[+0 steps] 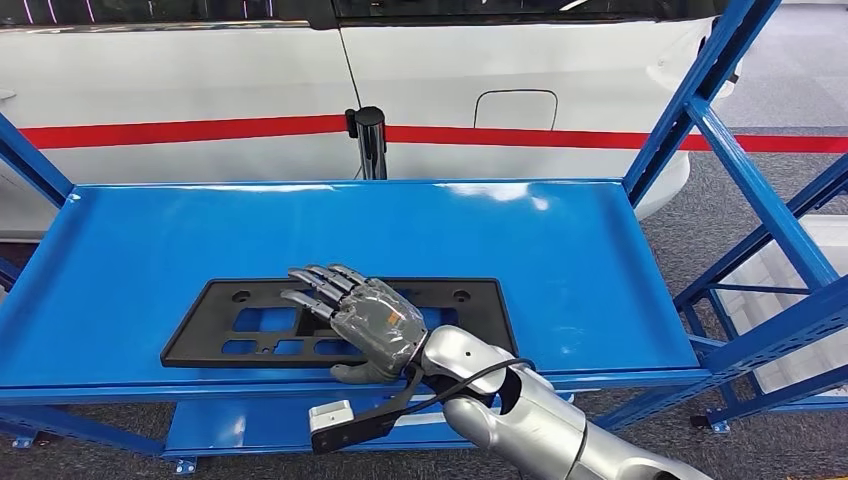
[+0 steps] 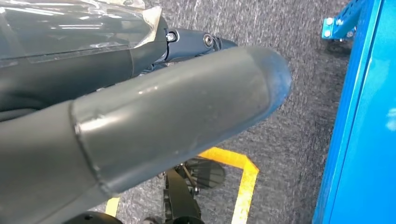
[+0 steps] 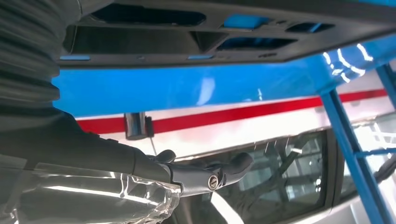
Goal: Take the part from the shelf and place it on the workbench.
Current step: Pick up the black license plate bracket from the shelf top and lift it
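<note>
Right hand (image 1: 372,322), fingers spread flat, hovers over the part (image 1: 215,322) at the shelf's (image 1: 600,260) front edge. With no grip, the flat part may slide or tip off that edge. Left hand's (image 2: 140,126) finger state cannot be told.

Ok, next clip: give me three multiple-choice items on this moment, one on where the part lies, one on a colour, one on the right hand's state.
1. Where does the black part lie?
A. on the blue shelf
B. on the floor
C. on the white car's roof

2. What colour is the stripe along the white car?
A. green
B. red
C. yellow

3. What is the right hand doing?
A. lifting the part clear of the shelf
B. hanging beside the robot's body
C. reaching over the part, fingers spread, part flat on the shelf

Answers: 1 A, the head view shows the part flat near the shelf's front edge. 2 B, a red band crosses the car's side. 3 C, the hand is above the part with fingers apart.
</note>
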